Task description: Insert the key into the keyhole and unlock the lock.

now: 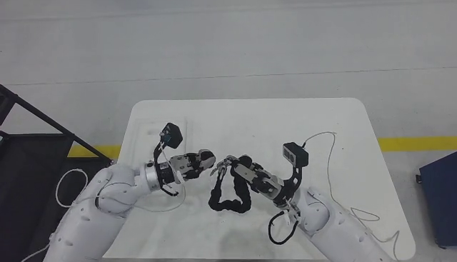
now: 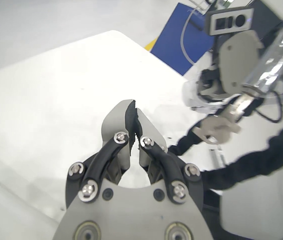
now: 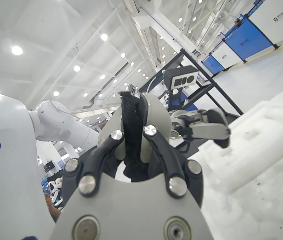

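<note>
1. Worktop (image 1: 285, 126): white, with rounded corners. Both arms come in over its near edge, one from each side.
2. Lock (image 1: 232, 201): cable type in a black fabric sleeve.
   - Its loop sits at the near middle of the worktop, between the two arms.
   - Whether the loop rests on the surface or hangs clear cannot be told.
   - One length of sleeve runs up into the right gripper.
3. Metal end (image 3: 131, 90): a small bright tip of the lock, showing just past the fingertips in the right wrist view.
4. Right gripper (image 3: 133, 97): pinching the lock's sleeve close behind the metal end. The sleeve fills the space between the two grey fingers and runs back toward the palm.
5. Left gripper (image 2: 132, 109): fingers pressed together, black pads (image 2: 130, 116) meeting along their length.
   - Nothing sits between the pads.
   - It is held above the worktop, tip turned toward the right gripper, near it and a little to its left in the top view.
6. Floor line (image 1: 418, 144): a yellow stripe on the grey floor, passing behind the worktop.
7. Blue panel (image 1: 437, 199): stands on the floor off the worktop's right side.
8. Black frame (image 1: 32, 119): stands off the worktop's left side.
</note>
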Robot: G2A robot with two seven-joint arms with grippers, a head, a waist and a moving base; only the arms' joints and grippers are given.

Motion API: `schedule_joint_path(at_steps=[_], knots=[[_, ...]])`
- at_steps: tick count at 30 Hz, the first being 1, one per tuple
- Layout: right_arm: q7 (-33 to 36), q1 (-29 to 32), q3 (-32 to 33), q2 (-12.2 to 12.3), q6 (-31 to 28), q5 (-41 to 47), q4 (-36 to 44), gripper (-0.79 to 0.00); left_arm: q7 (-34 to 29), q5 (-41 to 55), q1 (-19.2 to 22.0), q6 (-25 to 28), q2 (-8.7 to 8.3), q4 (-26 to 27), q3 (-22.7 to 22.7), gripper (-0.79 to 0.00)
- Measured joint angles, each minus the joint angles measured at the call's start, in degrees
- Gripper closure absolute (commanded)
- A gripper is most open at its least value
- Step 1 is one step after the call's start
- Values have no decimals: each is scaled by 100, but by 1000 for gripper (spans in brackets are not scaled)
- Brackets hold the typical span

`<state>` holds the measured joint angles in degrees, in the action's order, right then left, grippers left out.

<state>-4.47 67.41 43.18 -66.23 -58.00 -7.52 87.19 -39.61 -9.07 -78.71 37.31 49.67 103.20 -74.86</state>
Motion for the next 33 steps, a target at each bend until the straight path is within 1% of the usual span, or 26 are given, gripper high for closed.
schedule_joint_path(at_steps=[1,2,5,7,9,10,12,14,18,21,26,28,33], knots=[[-94,0,18,-11,0,-32,-9,0,-337,497,-55,-40,-39,81,-117,-696],[-230,-2,35,-30,0,-96,-36,0,-761,1076,-159,-103,-91,208,-284,-785],[-586,-25,35,-89,0,-316,-151,0,-1596,2120,-473,-254,-203,491,-736,-785],[-820,-52,34,-127,0,-455,-243,0,-1886,2442,-612,-315,-244,573,-959,-785],[-1078,-86,25,-163,0,-630,-339,0,-2008,2506,-712,-375,-267,651,-1107,-785],[-1167,-100,14,-176,0,-701,-370,0,-1997,2480,-758,-452,-267,776,-1104,-785],[-1344,-136,-23,-199,0,-826,-432,0,-1871,2313,-910,-706,-266,1190,-1095,-785],[-1481,-178,-66,-216,0,-919,-488,0,-1778,2153,-1104,-830,-270,1464,-1148,-785],[-1653,-278,-196,-248,0,-987,-529,0,-1646,1900,-1384,-846,-277,1642,-1276,-785],[-1745,-372,-312,-273,0,-1009,-528,0,-1394,1557,-1511,-944,-266,1724,-1299,-785],[-1847,-481,-494,-291,0,-1084,-472,0,-801,748,-1586,-1219,-234,1833,-1302,-785],[-1884,-494,-541,-286,0,-1110,-444,0,-725,655,-1552,-1259,-226,1812,-1259,-785],[-2006,-517,-648,-263,0,-1182,-382,0,-736,422,-1300,-1264,-206,1691,-1044,-785]])
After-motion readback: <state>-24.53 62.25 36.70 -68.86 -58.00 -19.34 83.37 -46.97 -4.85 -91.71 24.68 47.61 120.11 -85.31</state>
